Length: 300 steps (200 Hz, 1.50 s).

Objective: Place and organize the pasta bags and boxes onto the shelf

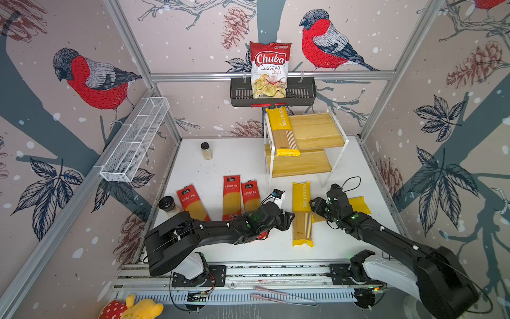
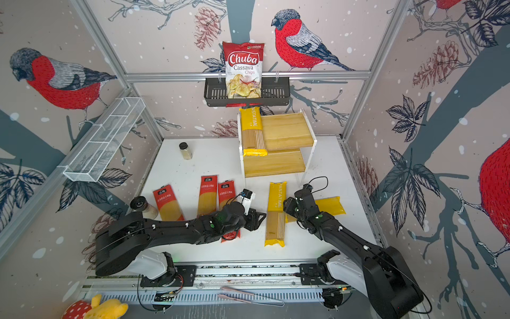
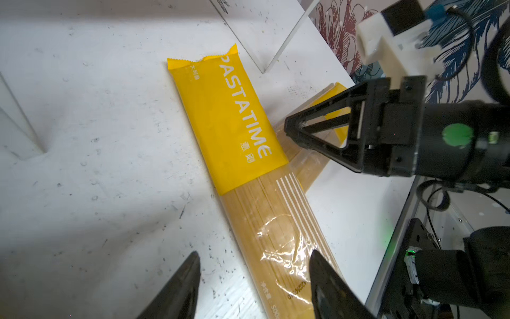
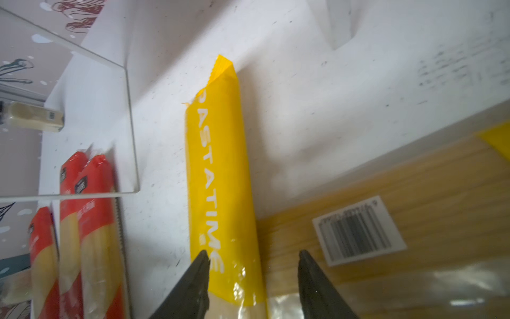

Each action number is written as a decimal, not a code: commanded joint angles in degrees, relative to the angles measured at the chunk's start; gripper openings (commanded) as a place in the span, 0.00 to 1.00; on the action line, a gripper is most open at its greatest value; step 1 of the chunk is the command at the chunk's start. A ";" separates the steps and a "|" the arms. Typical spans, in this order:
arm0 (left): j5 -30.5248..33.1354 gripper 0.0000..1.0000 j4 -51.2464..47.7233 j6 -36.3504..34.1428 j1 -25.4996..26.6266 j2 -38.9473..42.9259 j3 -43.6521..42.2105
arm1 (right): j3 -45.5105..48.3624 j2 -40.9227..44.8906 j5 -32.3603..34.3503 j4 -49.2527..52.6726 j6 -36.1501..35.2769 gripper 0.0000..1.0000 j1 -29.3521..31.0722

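My left claw (image 3: pixel 252 254) and right claw (image 4: pixel 252 252) both stand spread, flanking the yellow PASTATIME pack (image 1: pixel 302 212) lying near on the table (image 1: pixel 234 160), right of three red packs (image 1: pixel 231 196), with a second yellow pack (image 1: pixel 283 129) on the far shelf (image 1: pixel 317 129).

Yellow PASTATIME pack (image 2: pixel 275 214) flat on the table (image 2: pixel 193 176), between left pincer (image 2: pixel 259 218) and right pincer (image 2: pixel 287 206)

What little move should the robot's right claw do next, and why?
Probably lower and close the right gripper on the yellow PASTATIME pack: its open jaws hover over that pack, which lies on the table, not the shelf.
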<state>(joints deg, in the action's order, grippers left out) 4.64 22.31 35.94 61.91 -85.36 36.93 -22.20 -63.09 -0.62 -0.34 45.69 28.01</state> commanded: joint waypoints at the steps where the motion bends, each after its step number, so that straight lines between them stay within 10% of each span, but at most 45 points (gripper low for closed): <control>1: 1.94 0.65 -3.39 -0.47 0.05 0.10 1.33 | -0.39 -2.60 -2.28 -6.38 -2.45 0.54 -0.10; 144: -16.62 0.70 5.79 -9.09 -5.77 5.70 -4.47 | 3.36 -13.92 -8.69 -20.70 -4.69 0.57 -0.05; 215: -18.68 0.70 7.90 -6.03 -7.62 7.87 -6.73 | 6.55 -12.17 -13.42 -27.80 -4.83 0.22 0.05; 300: -20.10 0.70 16.04 -3.05 -10.32 15.48 -11.35 | 12.91 9.14 -14.54 -27.97 -7.21 0.05 1.05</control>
<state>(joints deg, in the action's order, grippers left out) -13.82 33.54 32.77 51.92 -71.50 25.52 -10.28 -59.20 -14.00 -24.67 41.41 28.34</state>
